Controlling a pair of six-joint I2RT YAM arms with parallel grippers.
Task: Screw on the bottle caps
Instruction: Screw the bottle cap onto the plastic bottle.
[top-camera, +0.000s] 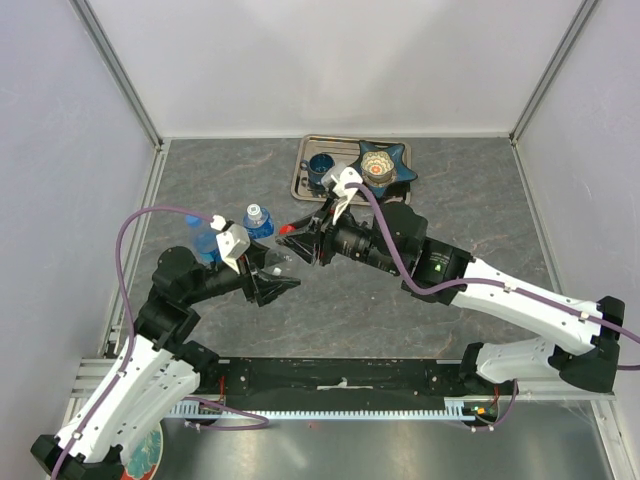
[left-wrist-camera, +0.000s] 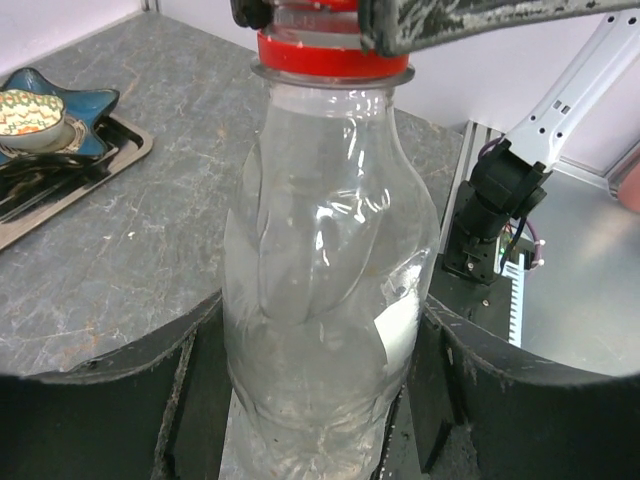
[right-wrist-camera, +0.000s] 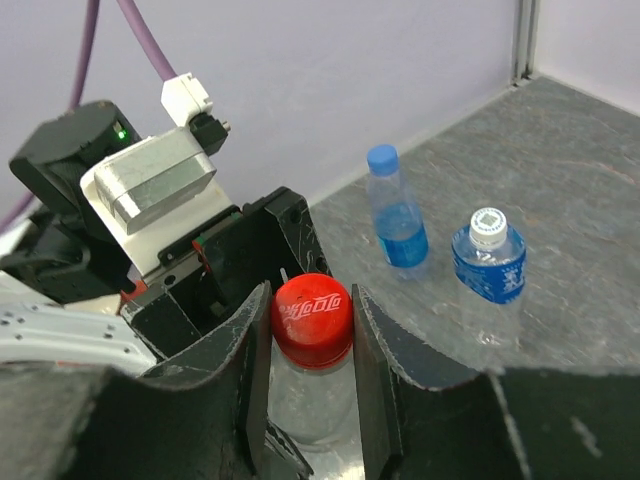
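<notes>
Red cap (right-wrist-camera: 312, 318) on the clear bottle (left-wrist-camera: 330, 330), held left of the middle of the desk (top-camera: 350, 320), is pinched by the right end effector (right-wrist-camera: 310, 305) while the left end effector (left-wrist-camera: 318, 390) hugs the bottle, so I'd turn it straight and hold the bottle tight.

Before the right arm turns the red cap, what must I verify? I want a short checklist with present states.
1. Grip of left end effector on clear bottle: ok.
2. Grip of right end effector on red cap: ok.
3. Cap level on neck: ok.
4. Threads engaged: cannot tell.
5. Clearance to blue-capped bottle and white-capped bottle: ok.
</notes>
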